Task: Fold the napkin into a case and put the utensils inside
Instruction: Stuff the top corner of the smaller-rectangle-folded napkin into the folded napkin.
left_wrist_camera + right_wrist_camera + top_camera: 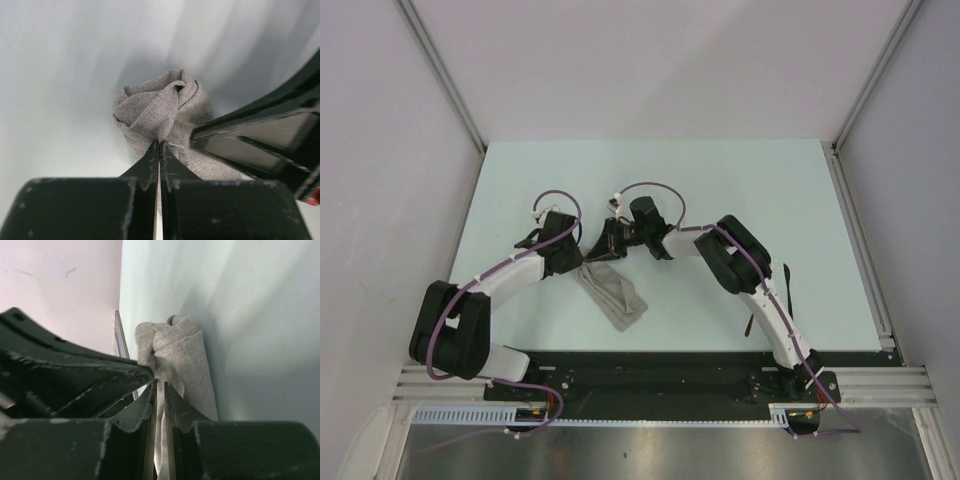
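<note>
Location: napkin [618, 298] at frame centre on table [720, 180], a narrow folded strip lying diagonally. Material: soft, light, limp woven grey-beige cloth, matte; folds likely to slip if released. State: left gripper [159, 146] clamped tight on bunched upper end; right gripper [159, 390] nearly closed, pinching same end. Best hold judged at edges and corners.

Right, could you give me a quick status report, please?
Left gripper, right gripper: jaws both shut on napkin, far end. Napkin a narrow bunched strip. Black utensil lies out beside right arm.
</note>
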Action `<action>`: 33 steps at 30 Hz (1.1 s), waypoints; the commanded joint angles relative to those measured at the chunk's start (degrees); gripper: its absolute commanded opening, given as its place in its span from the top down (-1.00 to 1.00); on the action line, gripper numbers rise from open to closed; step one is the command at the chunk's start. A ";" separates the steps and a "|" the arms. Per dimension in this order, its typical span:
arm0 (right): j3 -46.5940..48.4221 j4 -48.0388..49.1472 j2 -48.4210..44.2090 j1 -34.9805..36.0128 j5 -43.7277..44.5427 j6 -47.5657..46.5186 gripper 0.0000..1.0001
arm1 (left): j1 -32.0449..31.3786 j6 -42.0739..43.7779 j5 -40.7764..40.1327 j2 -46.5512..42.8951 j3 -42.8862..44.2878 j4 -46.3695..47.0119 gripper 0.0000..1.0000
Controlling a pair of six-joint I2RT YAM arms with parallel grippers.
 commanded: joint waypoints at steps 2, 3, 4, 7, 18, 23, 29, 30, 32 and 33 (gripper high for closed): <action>3.47 -0.74 2.70 2.64 -0.04 -0.86 0.70 | 0.18 -0.66 2.61 -1.65 0.39 -0.26 1.00; 3.65 -0.74 2.96 2.74 0.05 -0.77 0.70 | 0.18 -0.66 2.79 -1.74 0.30 -0.26 1.00; 3.74 -0.74 3.32 3.08 0.13 -0.77 0.71 | 0.18 -0.75 2.79 -1.82 0.22 -0.08 1.00; 4.18 -1.00 3.50 4.23 0.05 -0.59 0.71 | 0.18 -0.92 3.14 -1.39 -0.05 0.53 1.00; -2.50 4.00 4.37 6.78 2.87 2.31 0.72 | 0.35 -2.07 2.62 2.57 0.57 0.97 1.00; -4.79 2.52 -0.45 5.29 1.72 0.47 0.71 | 0.79 -1.45 1.73 6.08 0.22 1.58 0.99; -8.38 -2.66 -9.94 2.22 1.37 -3.05 0.65 | 0.88 -0.93 0.77 6.70 -1.10 2.47 1.00; -9.79 -3.19 -11.26 1.77 1.28 -4.44 0.65 | 0.88 -0.84 0.33 6.61 -1.36 2.55 1.00; -11.55 -5.65 -14.60 0.64 1.02 -6.21 0.65 | 1.06 -0.40 -0.02 6.35 -1.72 2.03 1.00; -12.60 -6.10 -15.65 0.37 0.93 -7.17 0.64 | 1.14 -0.31 -0.20 6.00 -1.98 1.85 1.00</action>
